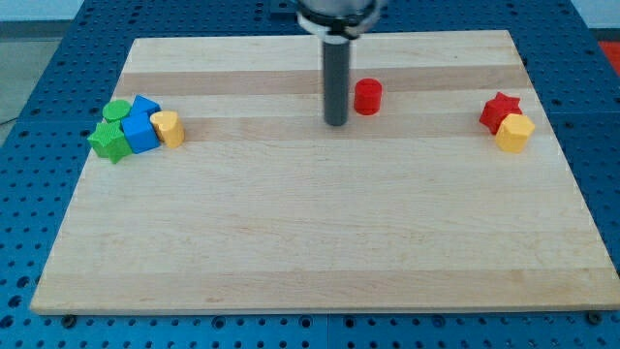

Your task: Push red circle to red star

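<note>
Rod set to push the red circle toward the red star

On the tabletop, my tip sits just left of the red circle near the far edge; no fingers here. Light, rigid, likely slides easily; push its left side toward the red star by the right edge.

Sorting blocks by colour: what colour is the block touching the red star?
Yellow: the yellow block sits against the red star, seen in the camera view.

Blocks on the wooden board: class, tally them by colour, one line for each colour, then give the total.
Red: 2, the red circle and the red star
Yellow: 2, one in the left cluster, one touching the star
Blue: 2
Green: 2
Total: 8
</note>
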